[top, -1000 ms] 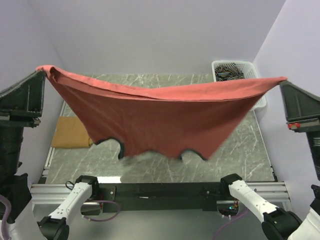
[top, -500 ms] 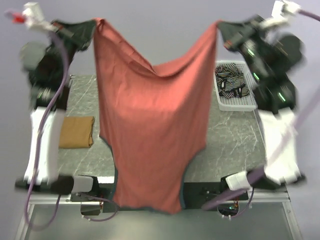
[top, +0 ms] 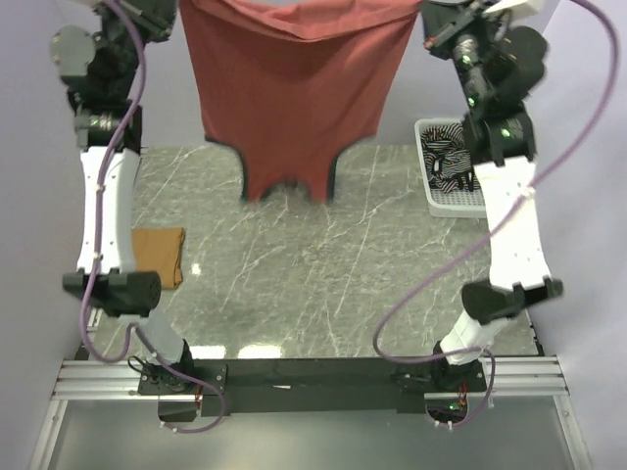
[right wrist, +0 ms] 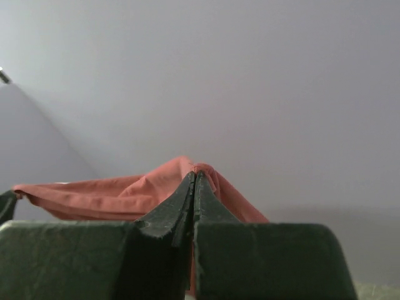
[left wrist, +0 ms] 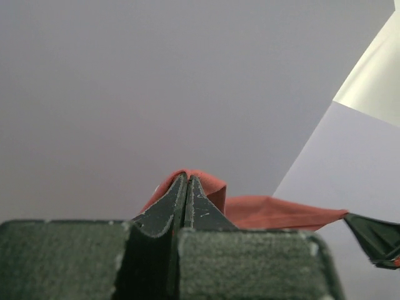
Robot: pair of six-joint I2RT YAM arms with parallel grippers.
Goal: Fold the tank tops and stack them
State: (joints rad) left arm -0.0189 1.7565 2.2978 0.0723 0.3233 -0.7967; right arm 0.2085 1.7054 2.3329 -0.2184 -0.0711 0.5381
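The brick-red tank top [top: 294, 88] hangs spread in the air at the top of the overhead view, its lower end above the far part of the table. My left gripper [top: 174, 12] is shut on its left upper corner [left wrist: 209, 187]. My right gripper [top: 428, 18] is shut on its right upper corner [right wrist: 181, 172]. The mustard-tan top [top: 159, 257] lies folded at the table's left edge. The striped top [top: 451, 162] lies bunched in the white basket [top: 431, 196] at the far right.
The grey marble table [top: 323, 284] lies below both raised arms. The arms' bases and a metal rail [top: 313, 377] run along the near edge. Lilac walls close in the back and sides.
Both arms have swung away from the near edge, carrying the red top from over the table's front to the back. The grippers stay shut on it.
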